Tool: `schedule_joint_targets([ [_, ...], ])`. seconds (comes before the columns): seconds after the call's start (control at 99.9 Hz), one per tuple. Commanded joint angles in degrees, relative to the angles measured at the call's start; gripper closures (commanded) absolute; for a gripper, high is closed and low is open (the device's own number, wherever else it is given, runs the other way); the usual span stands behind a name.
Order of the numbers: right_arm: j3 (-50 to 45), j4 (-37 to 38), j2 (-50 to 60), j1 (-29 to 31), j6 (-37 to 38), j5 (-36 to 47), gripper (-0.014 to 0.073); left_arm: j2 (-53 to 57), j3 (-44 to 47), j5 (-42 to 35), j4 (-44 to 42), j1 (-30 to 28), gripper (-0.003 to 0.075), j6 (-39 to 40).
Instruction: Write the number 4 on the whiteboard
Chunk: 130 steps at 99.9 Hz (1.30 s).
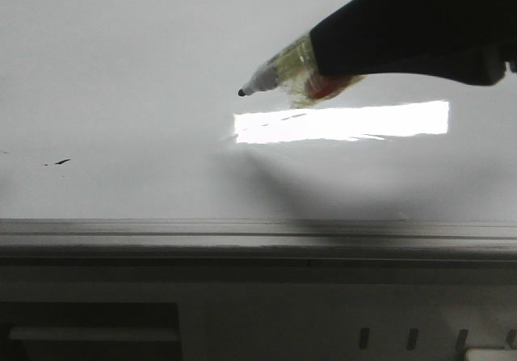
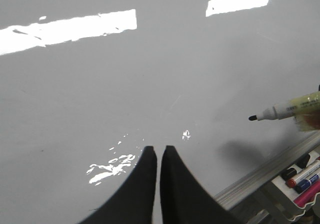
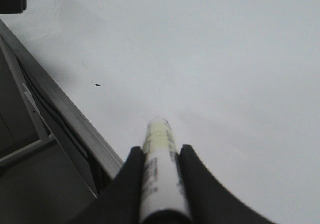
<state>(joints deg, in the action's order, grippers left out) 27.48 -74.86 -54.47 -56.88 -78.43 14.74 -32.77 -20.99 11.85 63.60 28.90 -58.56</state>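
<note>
The whiteboard [image 1: 121,70] [image 2: 100,83] [image 3: 225,58] fills every view, glossy white. The number 4 is not in view on it. My right gripper [image 1: 319,58] [image 3: 160,151] is shut on a marker [image 1: 275,74] [image 2: 290,108] [image 3: 159,174] with a white and yellowish barrel, uncapped. Its black tip points left over the middle of the board. The tip's shadow lies apart from it in the left wrist view, so it hangs off the surface. My left gripper [image 2: 158,148] hovers over bare board with its jaws shut on nothing.
A tiny black smudge [image 1: 60,162] [image 3: 97,84] marks the board's left part. A grey edge rail [image 1: 242,236] [image 2: 265,171] [image 3: 65,111] runs along the near side. Beyond the rail a tray [image 2: 300,184] holds several markers. A bright light reflection [image 1: 339,123] lies under the right arm.
</note>
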Motion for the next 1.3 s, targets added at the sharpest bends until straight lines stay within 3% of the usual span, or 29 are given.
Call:
schedule_joint_targets([
  [0.0,3.11,2.17,-0.47,-0.01,-0.08,4.05,0.0658,-0.04,-1.64,-2.47,1.78,0.00,0.0740,0.57],
  [0.15,3.51,2.17,-0.99,-0.01,-0.08,9.18,0.0658,-0.04,-1.64,-2.37,1.78,0.00,0.0740,0.57],
  [0.851,3.51,1.74,-5.34,-0.01,-0.08,16.66,0.0658,-0.04,-1.64,-2.04,3.29,0.00,0.0740,0.57],
  [1.291,3.51,-1.23,-7.91,-0.01,-0.08,14.37,0.0658,-0.04,-1.64,-2.04,3.29,0.00,0.0740,0.57],
])
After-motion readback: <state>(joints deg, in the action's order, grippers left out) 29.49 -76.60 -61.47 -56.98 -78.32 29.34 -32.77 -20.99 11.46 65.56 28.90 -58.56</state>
